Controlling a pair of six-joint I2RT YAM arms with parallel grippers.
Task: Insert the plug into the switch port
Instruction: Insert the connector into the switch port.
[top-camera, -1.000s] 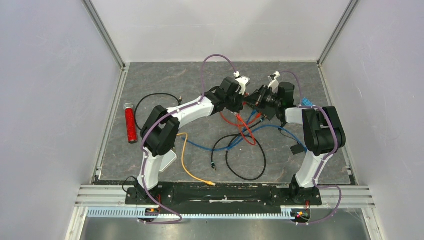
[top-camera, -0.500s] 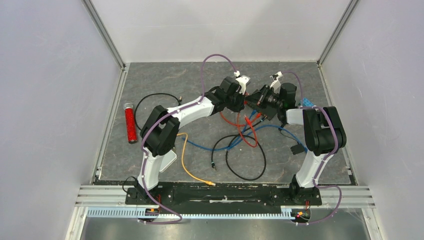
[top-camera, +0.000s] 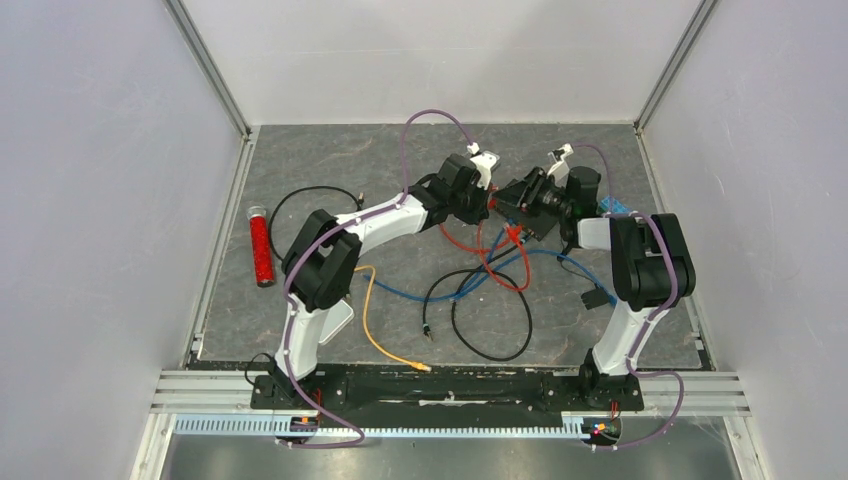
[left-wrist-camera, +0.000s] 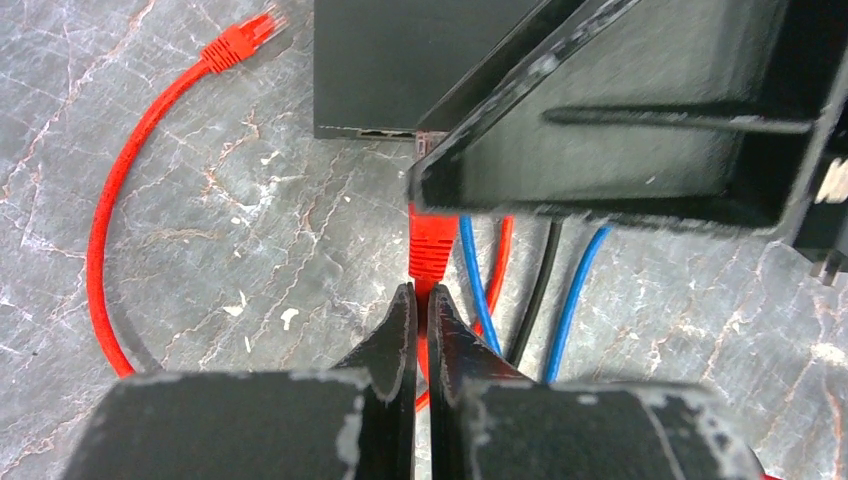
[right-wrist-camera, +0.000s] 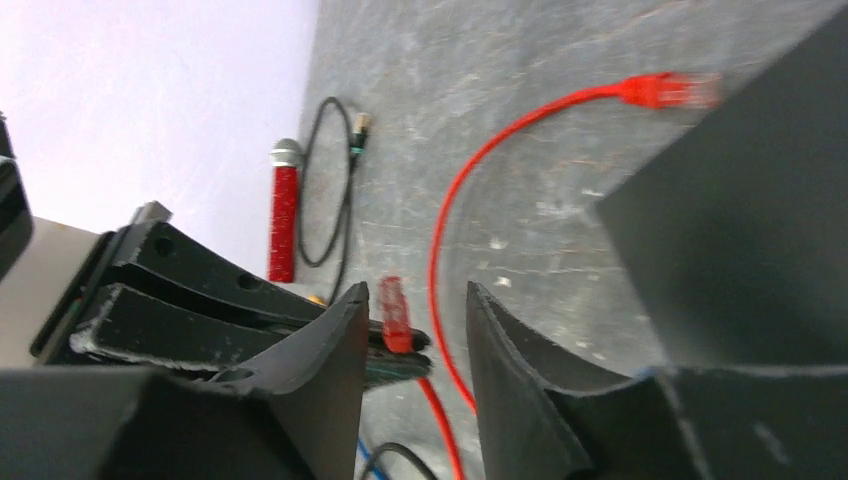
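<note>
**Plug could miss the port**

The left hand (left-wrist-camera: 420, 298) pinches the red cable (left-wrist-camera: 100, 250) just behind the plug (left-wrist-camera: 432, 243), close to the switch (left-wrist-camera: 390, 70). The plug's long axis points at the switch face, and its tip shows past the right hand (right-wrist-camera: 415, 295), whose jaws stand apart and empty. Held by the cable, the plug may tilt and jam on the port's rim.

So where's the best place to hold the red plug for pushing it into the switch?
By its rear boot, coming from behind and in line with it. The red plug points tip-first toward the switch, so a pinch at the back probably leaves the front end free to enter. The left gripper is shut there.
</note>
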